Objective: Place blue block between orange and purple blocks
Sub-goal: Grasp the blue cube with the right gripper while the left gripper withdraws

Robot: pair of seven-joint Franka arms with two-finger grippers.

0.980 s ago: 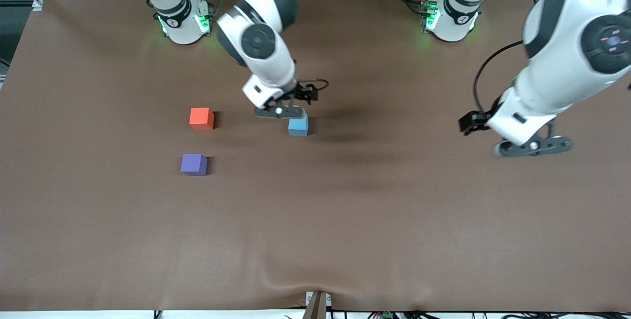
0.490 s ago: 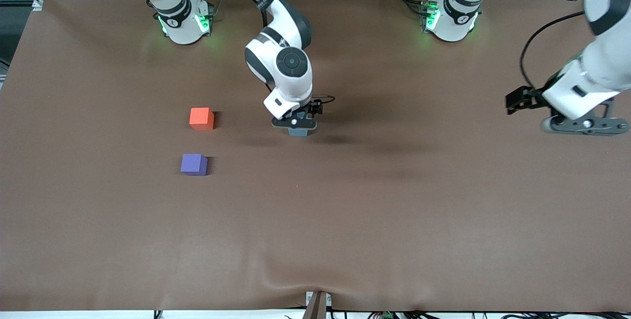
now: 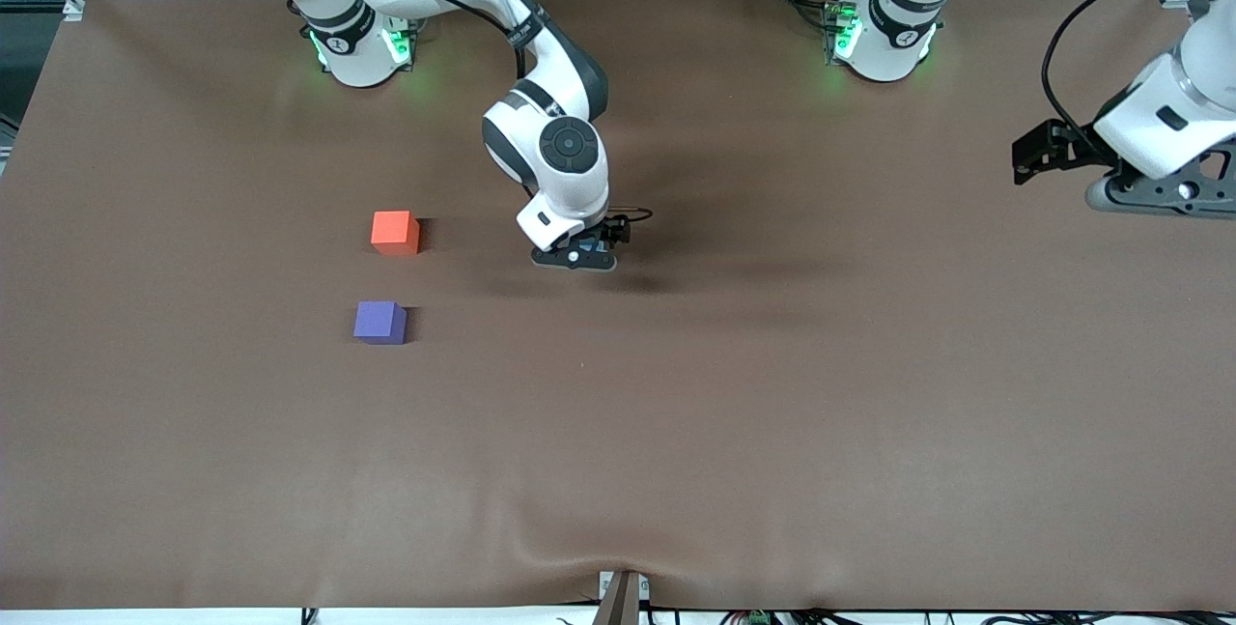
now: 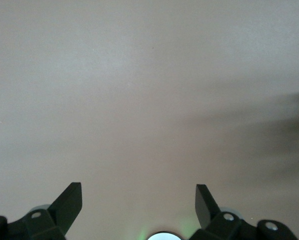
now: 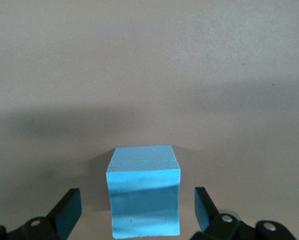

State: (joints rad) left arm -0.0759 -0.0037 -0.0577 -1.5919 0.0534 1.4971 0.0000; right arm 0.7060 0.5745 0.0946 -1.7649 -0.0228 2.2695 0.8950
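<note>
Blocks number three, orange block (image 3: pixel 395 232), purple block (image 3: pixel 379 322), blue block (image 5: pixel 144 190) between released right gripper (image 5: pixel 138 210) fingers; left gripper (image 4: pixel 139 202) released.

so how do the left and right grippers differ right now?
The right gripper is low over the blue block, one finger on each side, not closed on it; the left gripper has only bare table beneath it. The right sits mid-table, the left waits at its own end. Both are open.

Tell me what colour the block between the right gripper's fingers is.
Light sky blue; the blue block shows best in the right wrist view.
</note>
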